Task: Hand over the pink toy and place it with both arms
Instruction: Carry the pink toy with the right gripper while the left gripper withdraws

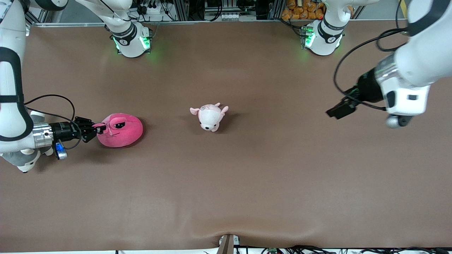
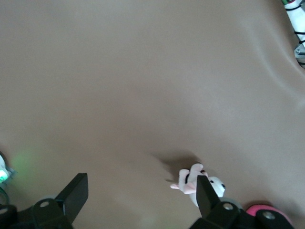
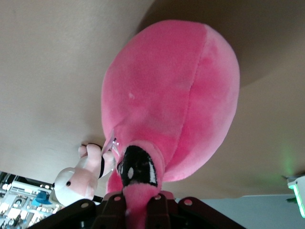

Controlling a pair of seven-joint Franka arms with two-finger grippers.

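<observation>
The right gripper was starting to open on an ear-like tuft of the pink toy, which lay on the table near the right arm's end. A clean release looked wise, with the small pale plush at mid-table. The left gripper drew back, fingers wide, over its own end.

Lighting's pretty even from overhead on my end, nothing blown out on the brown table. Soft short shadows sit under the pink toy and the small pale plush. Green LED glow spills around both arm bases. Left wrist view is hazy and washed out, dim toward one corner. Right wrist view is softly focused on the toy up close.
</observation>
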